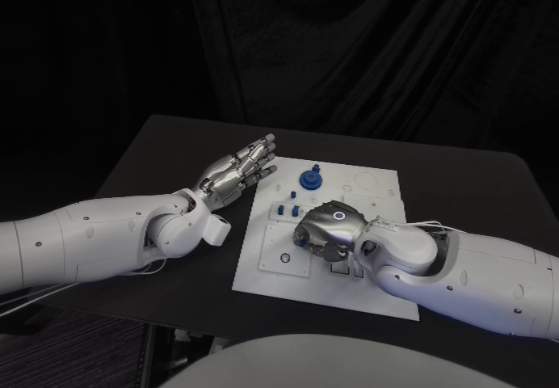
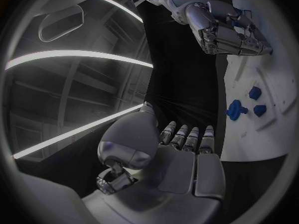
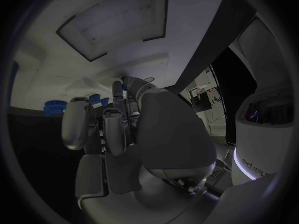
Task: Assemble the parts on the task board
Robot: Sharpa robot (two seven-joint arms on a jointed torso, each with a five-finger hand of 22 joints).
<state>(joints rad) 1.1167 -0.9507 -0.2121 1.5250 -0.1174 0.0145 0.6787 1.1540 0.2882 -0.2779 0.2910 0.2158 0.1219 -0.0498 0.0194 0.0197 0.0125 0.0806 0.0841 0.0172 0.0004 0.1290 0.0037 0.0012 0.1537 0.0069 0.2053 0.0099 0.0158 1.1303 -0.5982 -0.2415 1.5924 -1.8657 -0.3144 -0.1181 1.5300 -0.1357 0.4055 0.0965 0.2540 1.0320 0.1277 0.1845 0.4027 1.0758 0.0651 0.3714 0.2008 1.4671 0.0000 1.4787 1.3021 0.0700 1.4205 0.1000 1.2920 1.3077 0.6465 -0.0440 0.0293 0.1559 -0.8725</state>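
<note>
The task board [image 1: 361, 283] is a white plate lying flat in the middle of the black counter [image 1: 152, 145], slightly turned, with its near corner close to the counter's front edge. On the board near its far edge stands one blue round part [image 1: 311, 179] with a knob on top. In the board's middle I count three small blue parts [image 1: 287, 211] standing, two side by side and one a little farther back, just beside the right hand [image 1: 329, 233]. This hand hovers over the middle of the board with its fingers curled downward; something blue shows under them, but I cannot tell if the hand holds it. The left hand [image 1: 239, 171] hovers over the counter just beside the board's left edge, near its far left corner, with fingers straight and apart, holding nothing. Bare counter lies along the far edge and at the left side. The board's far right corner has free space.
</note>
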